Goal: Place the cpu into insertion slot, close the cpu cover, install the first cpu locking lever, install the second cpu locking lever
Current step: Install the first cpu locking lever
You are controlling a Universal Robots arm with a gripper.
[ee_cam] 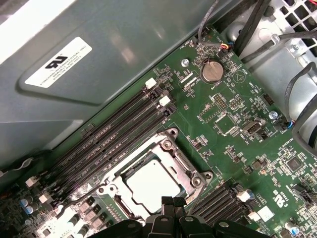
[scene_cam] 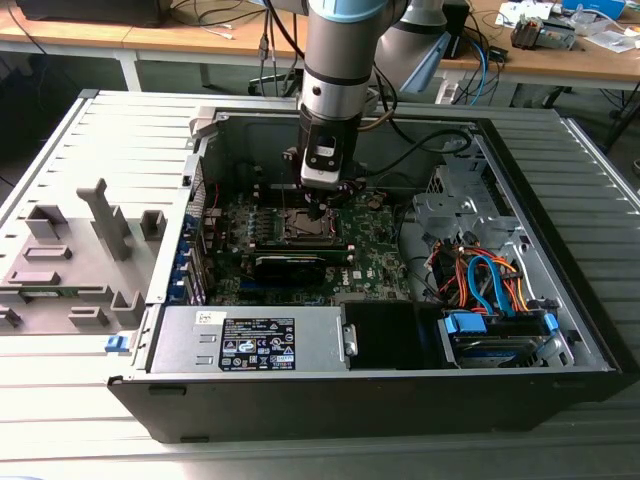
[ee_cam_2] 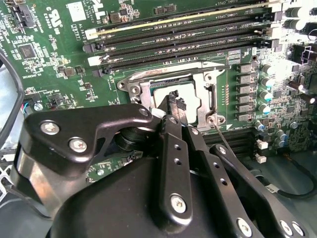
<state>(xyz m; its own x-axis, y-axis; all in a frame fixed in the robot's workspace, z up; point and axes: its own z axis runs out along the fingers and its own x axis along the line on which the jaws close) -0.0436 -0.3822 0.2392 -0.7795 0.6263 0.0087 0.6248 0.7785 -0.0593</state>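
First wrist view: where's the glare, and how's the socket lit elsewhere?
First wrist view: glare streaks the case wall, the cpu shines pale. Second wrist view: the insertion slot is evenly lit behind the gripper. Exterior view: it's dim under the arm.

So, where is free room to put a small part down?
Bare table lies between the grey fixture and the near edge, at the exterior view's left. Crowded: around the insertion slot under the end effector, and the cables.

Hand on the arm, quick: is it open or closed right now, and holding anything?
The hand: closed, fingertips together just above the insertion slot, nothing visibly held.
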